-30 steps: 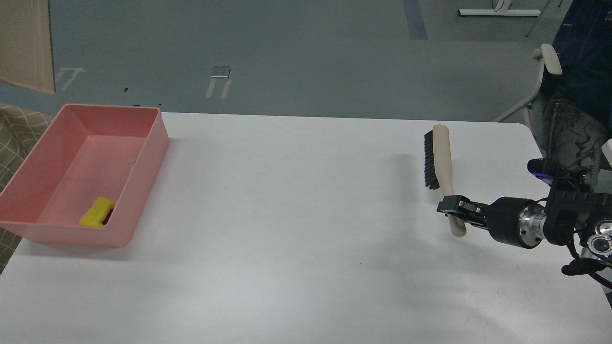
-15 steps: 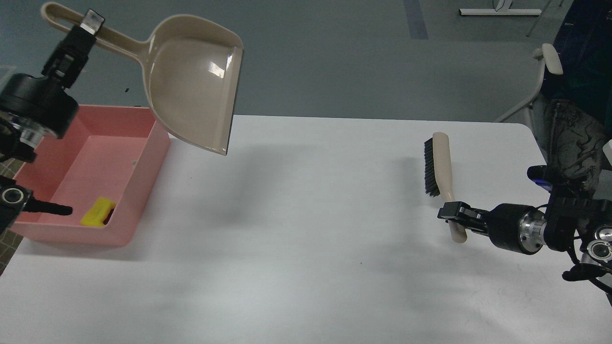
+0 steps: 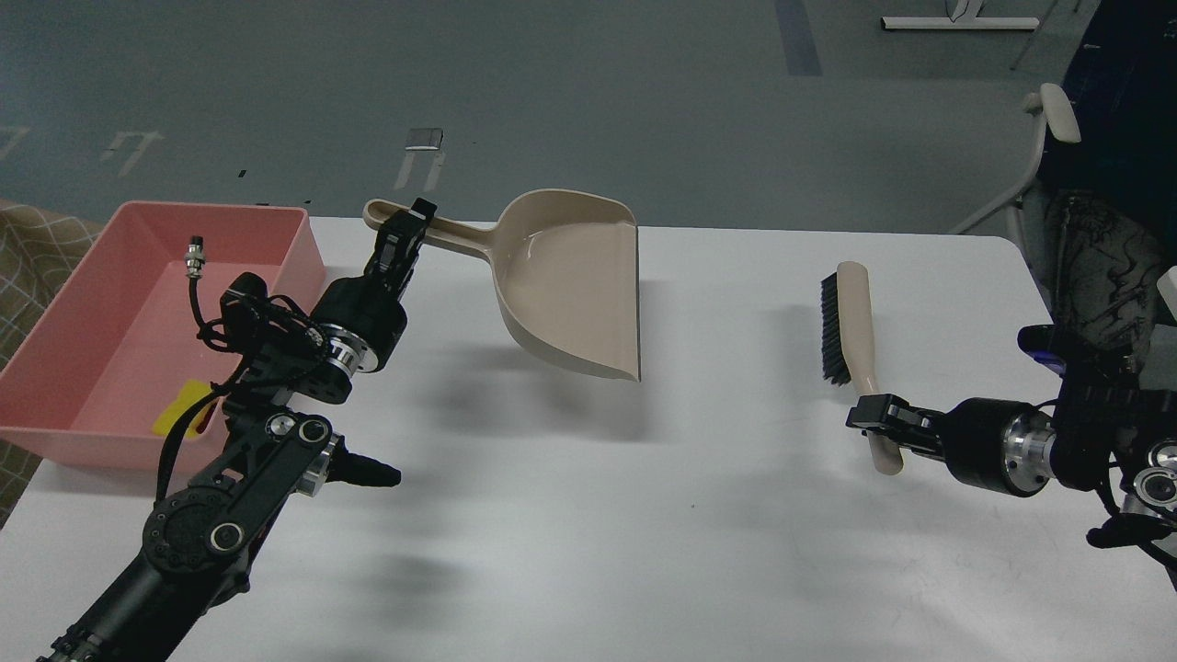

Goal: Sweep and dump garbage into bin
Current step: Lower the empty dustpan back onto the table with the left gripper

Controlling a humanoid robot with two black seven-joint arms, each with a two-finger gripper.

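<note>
The pink bin (image 3: 294, 241) stands at the table's far left. The yellow chunk (image 3: 181, 408) lies inside it near the front wall, partly behind my left arm. The off-white stick is not visible. My left gripper (image 3: 405, 234) is shut on the handle of the beige dustpan (image 3: 575, 285) and holds it a little above the table, right of the bin, mouth toward the front right. My right gripper (image 3: 874, 418) is shut on the handle of the brush (image 3: 851, 322), whose black bristles face left, at the table's right.
The white table (image 3: 588, 515) fills the front. A chair (image 3: 1048, 156) with dark clothing stands past the table's right edge. My left arm (image 3: 230, 496) crosses the front left beside the bin.
My left arm has carried the dustpan down and to the right, from high over the bin's right side to low over the table. The brush and my right gripper have barely shifted.
</note>
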